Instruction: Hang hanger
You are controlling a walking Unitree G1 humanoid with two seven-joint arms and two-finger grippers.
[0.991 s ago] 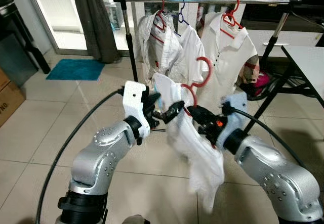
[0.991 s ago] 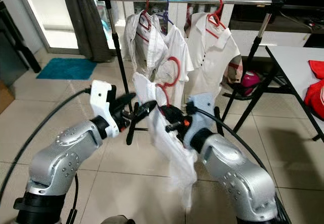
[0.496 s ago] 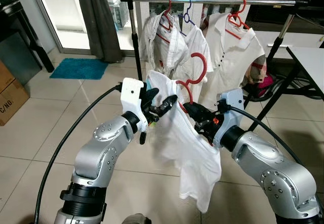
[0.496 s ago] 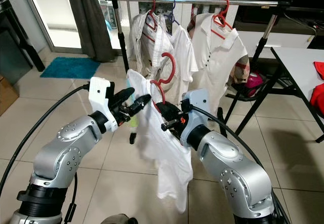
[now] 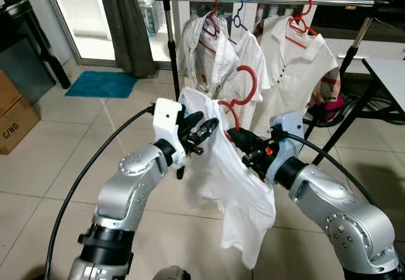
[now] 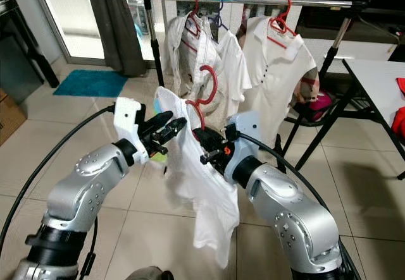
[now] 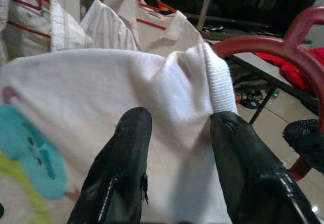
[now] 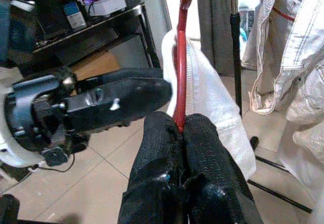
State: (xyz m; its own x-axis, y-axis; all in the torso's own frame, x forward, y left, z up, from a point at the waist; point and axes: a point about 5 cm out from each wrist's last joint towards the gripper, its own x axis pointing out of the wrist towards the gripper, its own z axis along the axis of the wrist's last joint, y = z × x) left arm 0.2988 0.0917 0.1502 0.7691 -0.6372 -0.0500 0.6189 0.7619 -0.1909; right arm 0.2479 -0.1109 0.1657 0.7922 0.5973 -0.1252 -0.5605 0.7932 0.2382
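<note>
Red hanger carrying a white shirt, held in the air before the clothes rail, its hook below the bar and not on it; the shirt drapes down from the hanger between the two arms. Right gripper: fingers pressed together on the hanger's right shoulder, beyond where the hook joins. Left gripper: fingers a little apart, with the shirt's ribbed collar edge at the tip of one, at the hanger's left shoulder; whether they actually pinch the cloth cannot be told. Behind, three white garments hang on the rail, on two red hangers and a blue one; the rail's black upright stands at its left end. Dark curtain and teal mat lie beyond on the tiled floor; table edge at the right.
</note>
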